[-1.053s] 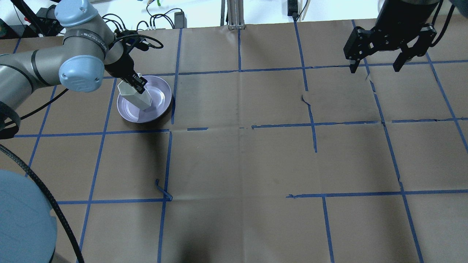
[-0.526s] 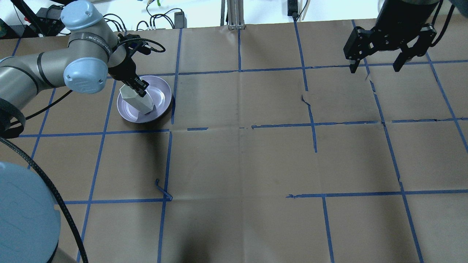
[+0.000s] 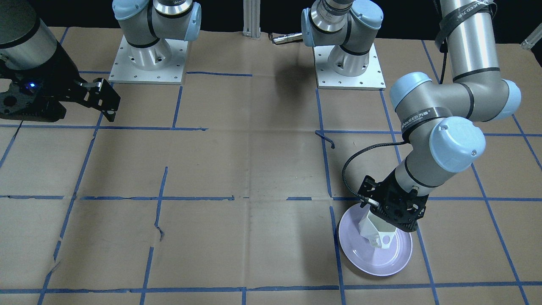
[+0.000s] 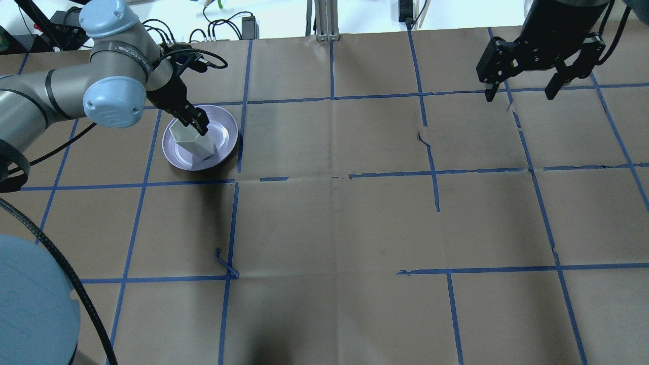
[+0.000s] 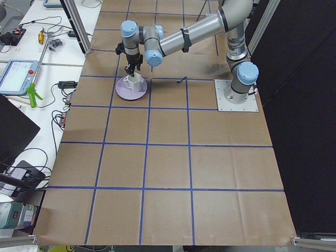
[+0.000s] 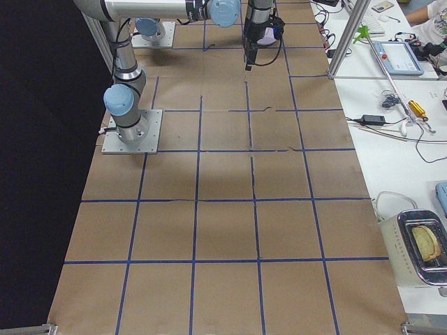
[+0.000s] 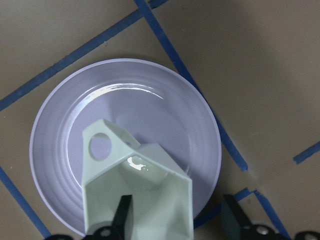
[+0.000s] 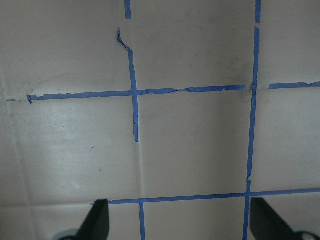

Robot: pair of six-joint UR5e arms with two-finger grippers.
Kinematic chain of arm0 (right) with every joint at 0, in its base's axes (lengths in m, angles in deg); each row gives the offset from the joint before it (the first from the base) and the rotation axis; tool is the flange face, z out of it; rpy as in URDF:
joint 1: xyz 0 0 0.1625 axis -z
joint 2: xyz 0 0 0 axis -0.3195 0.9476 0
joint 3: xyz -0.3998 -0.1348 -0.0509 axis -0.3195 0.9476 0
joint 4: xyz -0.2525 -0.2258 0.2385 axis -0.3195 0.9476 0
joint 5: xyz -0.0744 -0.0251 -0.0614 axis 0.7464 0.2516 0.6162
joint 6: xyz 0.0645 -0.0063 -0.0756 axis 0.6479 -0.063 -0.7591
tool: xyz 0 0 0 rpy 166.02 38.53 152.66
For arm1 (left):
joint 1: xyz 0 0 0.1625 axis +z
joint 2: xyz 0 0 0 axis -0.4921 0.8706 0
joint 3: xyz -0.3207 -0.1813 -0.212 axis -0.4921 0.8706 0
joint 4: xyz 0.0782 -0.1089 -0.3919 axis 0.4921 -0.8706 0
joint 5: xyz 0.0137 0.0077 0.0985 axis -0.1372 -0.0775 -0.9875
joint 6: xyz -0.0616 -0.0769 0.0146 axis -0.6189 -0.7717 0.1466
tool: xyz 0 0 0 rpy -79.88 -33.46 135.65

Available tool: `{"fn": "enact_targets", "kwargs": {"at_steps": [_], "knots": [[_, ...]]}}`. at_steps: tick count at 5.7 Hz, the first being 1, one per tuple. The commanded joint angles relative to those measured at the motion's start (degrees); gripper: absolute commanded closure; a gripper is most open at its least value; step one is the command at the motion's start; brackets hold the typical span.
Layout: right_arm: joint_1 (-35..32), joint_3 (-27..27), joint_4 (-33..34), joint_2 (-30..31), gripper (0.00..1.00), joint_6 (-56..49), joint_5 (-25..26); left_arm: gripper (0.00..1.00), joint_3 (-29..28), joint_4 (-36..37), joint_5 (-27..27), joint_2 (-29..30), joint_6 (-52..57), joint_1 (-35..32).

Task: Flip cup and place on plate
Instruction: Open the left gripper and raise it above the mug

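The white faceted cup (image 4: 195, 144) stands mouth up on the pale lavender plate (image 4: 225, 126) at the table's far left. In the left wrist view the cup (image 7: 145, 185) shows its open hexagonal mouth, with its handle pointing away over the plate (image 7: 125, 100). My left gripper (image 4: 195, 123) is right above the cup. Its jaws are spread: one finger (image 7: 122, 217) is over the cup's mouth and the other (image 7: 232, 217) stands clear outside the wall. My right gripper (image 4: 522, 94) is open and empty, high over the far right.
Brown paper with a blue tape grid covers the table (image 4: 334, 228). A loose curl of tape (image 4: 225, 263) sticks up near the left centre. Cables and power bricks (image 4: 228, 28) lie beyond the far edge.
The cup, held tilted over the plate, has been let go by the opening left gripper. The left wrist has barely moved. The right arm has not moved.
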State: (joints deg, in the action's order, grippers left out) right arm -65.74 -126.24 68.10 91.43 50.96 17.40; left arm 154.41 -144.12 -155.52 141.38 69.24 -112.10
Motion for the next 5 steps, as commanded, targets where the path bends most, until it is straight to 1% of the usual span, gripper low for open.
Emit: {"fn": "enact_targets", "kwargs": {"at_steps": [1,2,3,4,5], "knots": [[0.0,0.0,0.0,0.0,0.0,0.0,0.0,0.01,-2.19,-10.04,0.06,-6.13,-5.9,-0.17],[0.0,0.0,0.0,0.0,0.0,0.0,0.0,0.01,-3.94,-16.28,0.14,-9.65,-14.55,-0.95],[0.0,0.0,0.0,0.0,0.0,0.0,0.0,0.01,-7.26,-23.39,-0.47,-11.42,-21.6,-4.18],[0.0,0.0,0.0,0.0,0.0,0.0,0.0,0.01,-11.04,-27.73,-0.39,-12.66,-30.11,-6.21],[0.0,0.0,0.0,0.0,0.0,0.0,0.0,0.01,-11.34,-30.03,-0.38,-15.46,-34.63,-6.49]]}}
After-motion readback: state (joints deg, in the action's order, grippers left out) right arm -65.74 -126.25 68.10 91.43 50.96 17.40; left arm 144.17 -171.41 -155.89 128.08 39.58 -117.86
